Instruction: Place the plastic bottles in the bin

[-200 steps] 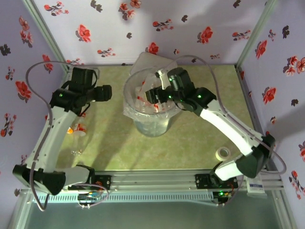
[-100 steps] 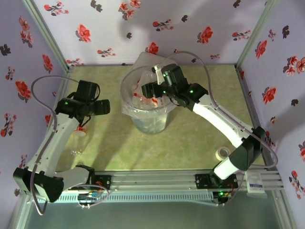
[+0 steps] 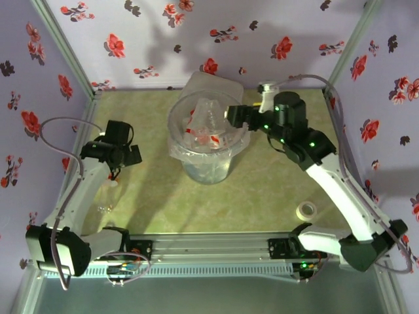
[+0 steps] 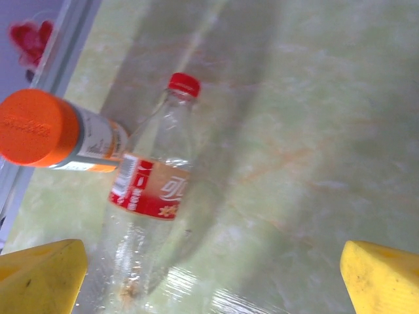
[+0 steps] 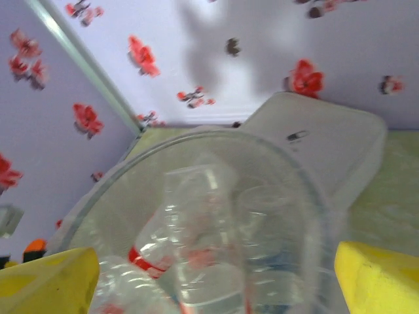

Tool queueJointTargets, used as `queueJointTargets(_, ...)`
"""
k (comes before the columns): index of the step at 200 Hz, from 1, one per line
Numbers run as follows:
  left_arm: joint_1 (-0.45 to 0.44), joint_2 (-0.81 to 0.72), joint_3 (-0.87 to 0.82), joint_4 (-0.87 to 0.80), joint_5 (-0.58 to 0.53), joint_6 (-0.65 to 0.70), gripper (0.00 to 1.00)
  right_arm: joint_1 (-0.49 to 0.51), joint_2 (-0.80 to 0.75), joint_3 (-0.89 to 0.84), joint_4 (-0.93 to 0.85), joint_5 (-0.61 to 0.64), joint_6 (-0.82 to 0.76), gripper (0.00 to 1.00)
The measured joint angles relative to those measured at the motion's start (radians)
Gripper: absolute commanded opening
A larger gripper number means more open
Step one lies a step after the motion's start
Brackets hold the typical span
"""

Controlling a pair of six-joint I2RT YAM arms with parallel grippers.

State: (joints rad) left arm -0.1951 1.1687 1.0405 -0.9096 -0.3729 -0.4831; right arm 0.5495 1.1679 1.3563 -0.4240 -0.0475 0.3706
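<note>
Bottles (image 3: 204, 127): heaped inside the bin (image 3: 208, 171); one red-capped bottle (image 4: 154, 196) left lying on the desk (image 4: 314, 118), just beside an orange-capped container (image 4: 46, 131).
Change: right gripper (image 3: 237, 116) drawn back from over the bin to its right rim; drop judged done.
Right jaws: spread wide, empty.
Left gripper (image 4: 209, 281): lowered over the lying bottle, jaws wide, empty.

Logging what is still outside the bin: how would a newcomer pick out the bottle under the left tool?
Start at the left edge of the table, by the metal rail, where the left tool hangs open. Below it one clear bottle lies on its side beside a container. The bottle has a red cap and a red-and-white label; the container's cap is orange.
</note>
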Motion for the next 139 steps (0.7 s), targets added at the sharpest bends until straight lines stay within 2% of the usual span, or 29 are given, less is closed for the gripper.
queueJointTargets(21, 0.064, -0.015, -0.094, 0.047, -0.001, -0.029, 1.0, -0.075, -0.025, -0.072, 0.016, -0.007, 0.051, 0.93)
queueJointTargets(46, 0.096, -0.02, -0.149, 0.064, 0.002, -0.047, 1.0, -0.137, -0.016, -0.124, 0.019, -0.023, 0.097, 0.93)
queueJointTargets(106, 0.183, -0.02, -0.283, 0.196, 0.045, -0.104, 1.0, -0.166, -0.021, -0.135, 0.02, -0.042, 0.113, 0.93)
queueJointTargets(139, 0.196, 0.0, -0.317, 0.259, 0.076, -0.132, 1.0, -0.184, -0.042, -0.143, 0.018, -0.042, 0.113, 0.93)
